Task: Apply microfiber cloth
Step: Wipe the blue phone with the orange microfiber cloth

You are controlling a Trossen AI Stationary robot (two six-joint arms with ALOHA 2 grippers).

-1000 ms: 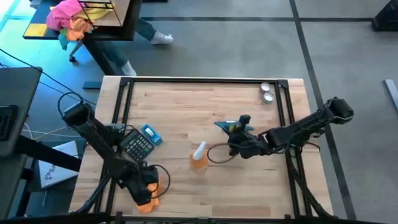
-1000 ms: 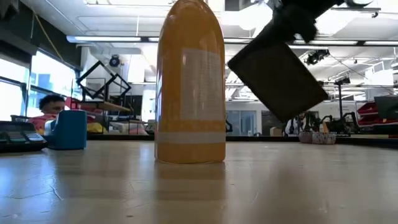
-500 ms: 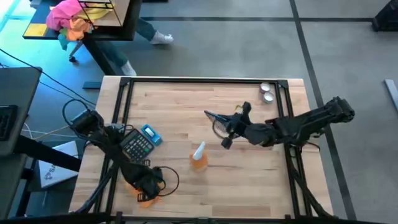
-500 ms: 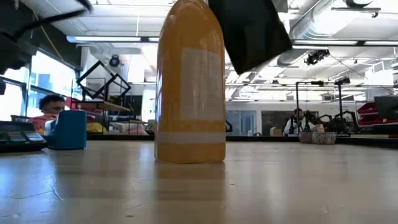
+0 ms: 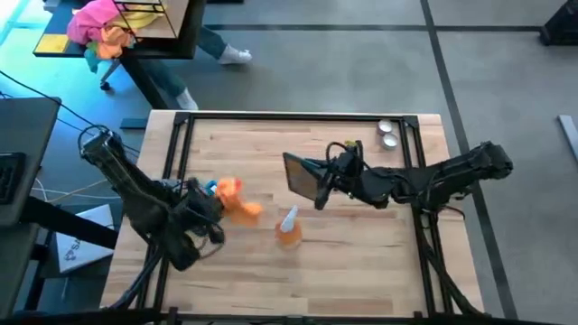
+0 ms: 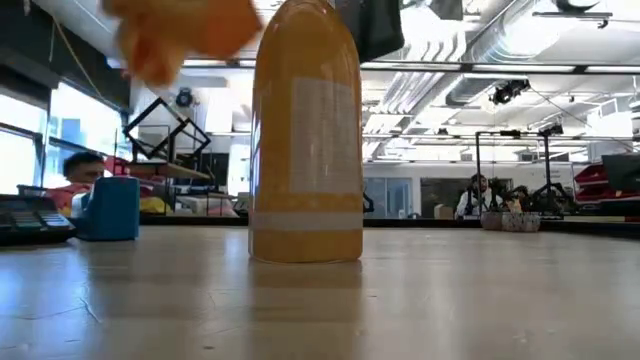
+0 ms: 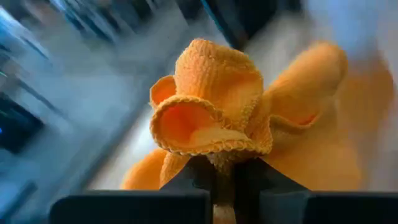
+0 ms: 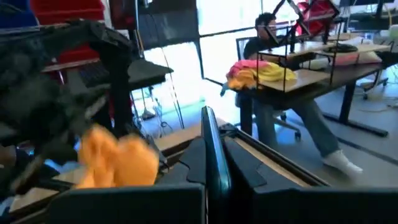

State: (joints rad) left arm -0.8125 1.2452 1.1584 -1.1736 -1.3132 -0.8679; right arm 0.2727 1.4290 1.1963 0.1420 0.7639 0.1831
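The microfiber cloth (image 5: 238, 206), a small bright-orange rag, hangs bunched in the air over the table's left half, left of the spray bottle of orange liquid (image 5: 289, 226). My left gripper (image 5: 217, 204) is shut on it. In the low view the cloth (image 6: 180, 35) shows high up beside the bottle (image 6: 305, 130). Right of the bottle and farther back, my right gripper (image 5: 323, 186) is shut on a dark flat panel (image 5: 301, 173), held above the table. My left gripper pinches a gathered fold of the cloth (image 7: 219, 157) between its two fingers, several layers together. The cloth is lifted clear of the table and spreads in ruffles beyond the fingertips (image 7: 189, 177). My right gripper pinches the panel's thin edge (image 8: 211, 146) between its two fingers, coming level from the table's right. The panel stands on edge, clear of the table.
A calculator (image 6: 30, 215) and a blue box (image 6: 110, 207) sit at the table's left, mostly under my left arm in the high view. Two small metal cups (image 5: 388, 134) stand at the far right. The table's near half shows bare wood (image 5: 343, 271).
My left gripper has shut on the cloth near the table's near edge, then risen and gone toward the far edge and the bottle; the cloth is lifted clear. My right gripper has carried the panel toward the table's left and far edge and tipped it up on edge.
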